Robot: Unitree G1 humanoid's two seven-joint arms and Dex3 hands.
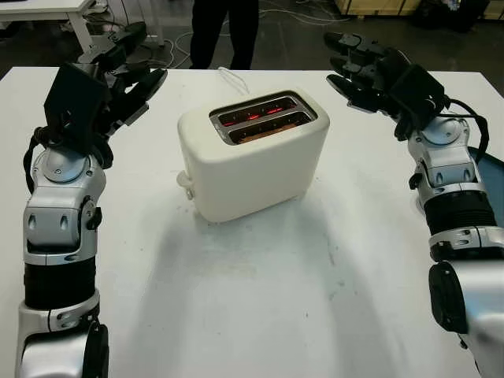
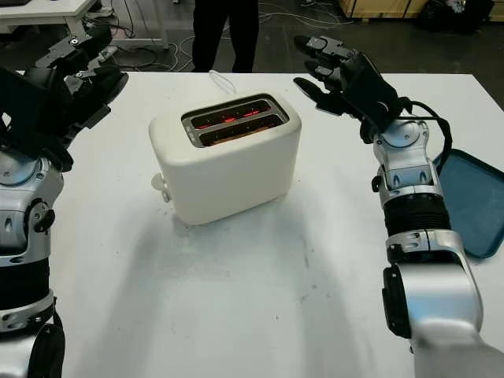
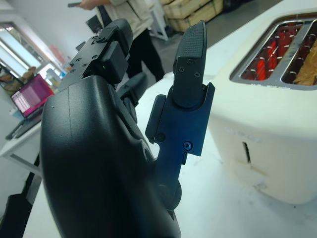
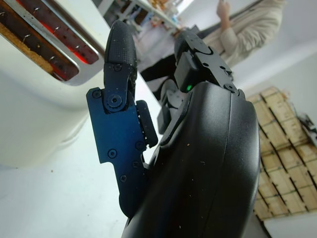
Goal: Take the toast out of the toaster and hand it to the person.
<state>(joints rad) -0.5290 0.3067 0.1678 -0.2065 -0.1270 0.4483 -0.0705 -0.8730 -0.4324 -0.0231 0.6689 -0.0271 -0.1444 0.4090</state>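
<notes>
While both your left hand (image 1: 130, 75) and right hand (image 1: 354, 71) hover empty and open flanking the toaster (image 1: 252, 153), the toast (image 3: 306, 73) sits down in its slot between them, so reach in next.

The toast (image 3: 308, 74) sits sunk in 1 slot of the toaster (image 1: 252, 153), just its top edge showing. Beyond the toaster, the person (image 2: 224, 31) is cut off above the legs. A blue tray (image 2: 472, 201) is cut by the picture's edge.
</notes>
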